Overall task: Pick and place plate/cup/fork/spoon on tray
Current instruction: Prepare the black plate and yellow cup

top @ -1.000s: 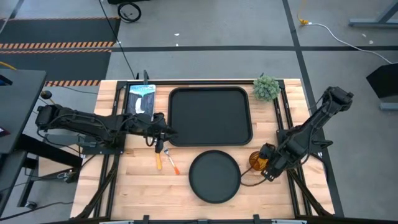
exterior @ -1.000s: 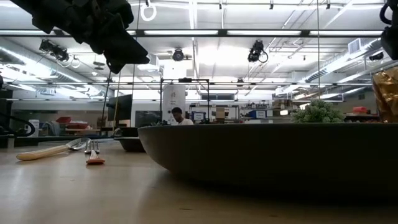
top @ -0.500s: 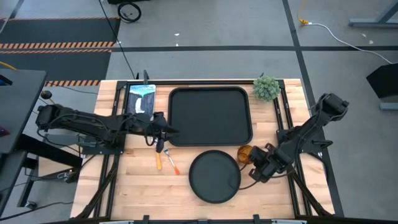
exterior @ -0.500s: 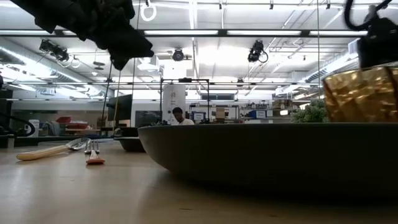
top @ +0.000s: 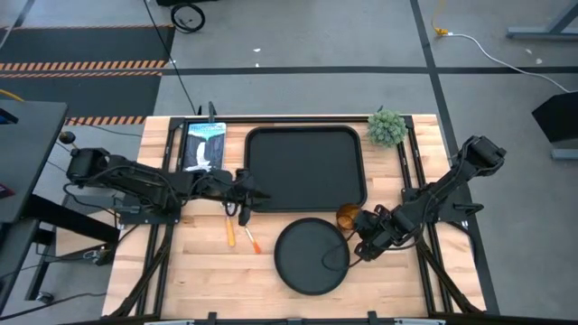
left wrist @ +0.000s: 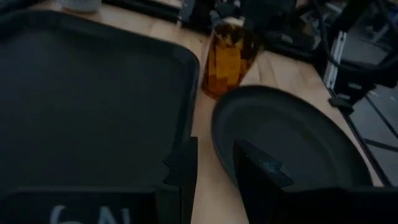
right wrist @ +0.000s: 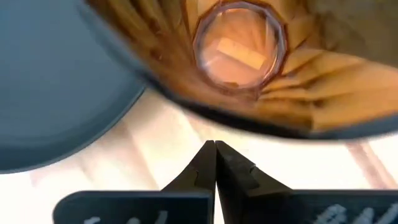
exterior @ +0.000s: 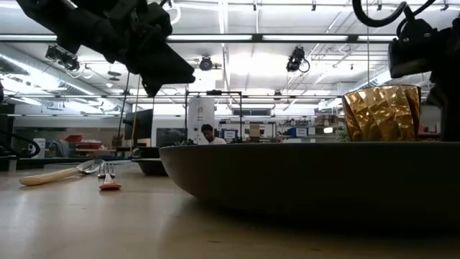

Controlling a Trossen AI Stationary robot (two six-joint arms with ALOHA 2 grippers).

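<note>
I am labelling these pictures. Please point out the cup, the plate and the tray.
cup [top: 349, 217]: high view, its amber body.
plate [top: 302, 262]: high view, its flat middle.
tray [top: 305, 169]: high view, its bare floor.

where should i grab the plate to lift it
Take the plate by its low raised rim, one finger inside and one outside, coming down from above: it lies flat on the table, so nothing else can be pinched. I'd pick the left edge, nearest the open left pincer; the right pincer is shut and empty beside the cup by the far right edge.
</note>
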